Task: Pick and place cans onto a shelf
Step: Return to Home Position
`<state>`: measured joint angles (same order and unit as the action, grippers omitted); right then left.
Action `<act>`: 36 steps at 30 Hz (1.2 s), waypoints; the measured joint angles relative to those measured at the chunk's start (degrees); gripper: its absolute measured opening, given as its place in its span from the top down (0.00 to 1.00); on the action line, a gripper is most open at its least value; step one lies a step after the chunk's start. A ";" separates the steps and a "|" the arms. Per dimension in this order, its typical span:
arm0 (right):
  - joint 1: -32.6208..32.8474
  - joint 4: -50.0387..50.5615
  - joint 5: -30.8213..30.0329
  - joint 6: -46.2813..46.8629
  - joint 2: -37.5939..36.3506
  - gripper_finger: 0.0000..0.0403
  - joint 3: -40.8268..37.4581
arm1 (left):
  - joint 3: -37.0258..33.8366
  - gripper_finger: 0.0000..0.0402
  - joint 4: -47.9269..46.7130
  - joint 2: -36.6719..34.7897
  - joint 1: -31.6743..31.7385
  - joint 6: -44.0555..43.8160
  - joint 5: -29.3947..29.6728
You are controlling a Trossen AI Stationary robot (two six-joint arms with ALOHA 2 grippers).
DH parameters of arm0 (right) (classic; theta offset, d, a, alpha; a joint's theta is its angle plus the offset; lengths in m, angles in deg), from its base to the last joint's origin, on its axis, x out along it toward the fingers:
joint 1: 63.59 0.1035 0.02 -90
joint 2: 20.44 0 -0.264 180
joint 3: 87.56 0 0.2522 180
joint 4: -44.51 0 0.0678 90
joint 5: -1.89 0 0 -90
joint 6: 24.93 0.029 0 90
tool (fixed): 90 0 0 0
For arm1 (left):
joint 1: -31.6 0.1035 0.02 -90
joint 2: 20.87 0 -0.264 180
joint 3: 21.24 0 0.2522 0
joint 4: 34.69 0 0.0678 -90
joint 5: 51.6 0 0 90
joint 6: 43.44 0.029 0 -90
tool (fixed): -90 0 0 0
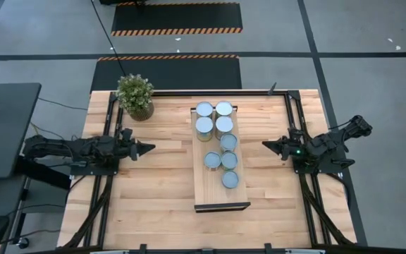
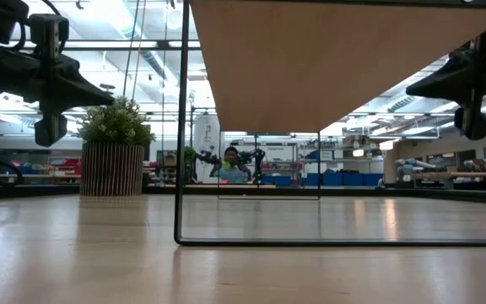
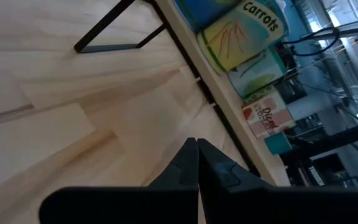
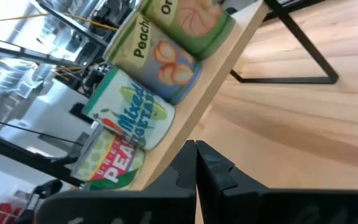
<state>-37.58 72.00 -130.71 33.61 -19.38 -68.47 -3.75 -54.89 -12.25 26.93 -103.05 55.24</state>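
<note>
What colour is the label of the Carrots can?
The carrots can has a yellow label with orange carrot drawings; the left wrist view shows it best.

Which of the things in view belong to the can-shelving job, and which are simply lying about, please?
Part of the job:
- eight cans, all standing on the shelf
- left gripper and right gripper, both shut and empty, one on each side of the shelf

Just there:
- potted plant on the table, left of the shelf
- a person in the room behind
</note>
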 joint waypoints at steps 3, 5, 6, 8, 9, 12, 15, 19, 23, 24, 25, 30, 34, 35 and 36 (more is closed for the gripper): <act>-0.03 -0.17 -1.96 -0.17 0.13 0.98 -0.19 | -0.02 0.99 -0.04 0.01 0.00 0.24 0.59; -0.03 -0.27 -3.21 -0.19 0.15 0.96 -0.20 | -0.02 0.97 -0.07 0.12 0.00 1.53 0.80; -0.03 -0.31 -3.20 -0.19 0.06 0.95 -0.20 | -0.04 0.96 -0.08 0.12 0.00 1.99 0.78; -0.03 -0.26 -2.53 -0.50 0.05 0.93 -0.20 | -0.04 0.94 -0.13 0.12 0.00 5.81 0.81; -0.03 0.06 -1.86 -3.06 0.07 0.93 -0.18 | -0.04 0.94 -0.15 0.12 0.00 11.73 0.84; -0.03 0.58 0.31 -24.95 0.48 0.92 -0.09 | -0.08 0.93 -0.10 0.12 0.00 35.95 0.94; -0.01 0.43 0.62 -41.72 0.48 0.92 -0.09 | -0.16 0.94 0.60 0.12 0.00 52.61 0.98; -0.01 0.43 0.65 -52.23 0.48 0.92 -0.09 | -0.37 0.94 2.01 0.12 0.00 62.05 1.04; -0.01 0.06 0.65 -53.59 0.47 0.92 -0.09 | -0.39 0.93 2.22 0.12 0.00 62.88 1.04; -0.01 -0.01 0.65 -53.61 0.48 0.92 -0.09 | -0.39 0.93 2.24 0.12 0.00 62.88 1.03; -0.01 -0.03 0.67 -53.61 0.48 0.92 -0.09 | -0.39 0.93 2.27 0.12 0.00 62.88 1.02; -0.01 -0.32 0.67 -53.61 0.48 0.92 -0.09 | -0.39 0.93 2.41 0.12 0.00 62.85 1.02; -0.01 -0.36 0.69 -53.61 0.48 0.92 -0.09 | -0.39 0.94 2.64 0.12 0.00 62.85 1.00; -0.01 -0.36 0.69 -53.61 0.48 0.92 -0.09 | -0.39 0.94 2.64 0.12 0.00 62.84 1.00; -0.01 -0.36 0.69 -53.61 0.46 0.92 -0.09 | -0.39 0.94 2.67 0.12 0.00 62.84 1.00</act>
<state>-37.59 71.64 -130.02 -20.00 -18.92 -68.56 -4.15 -52.22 -12.13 26.93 -40.21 56.24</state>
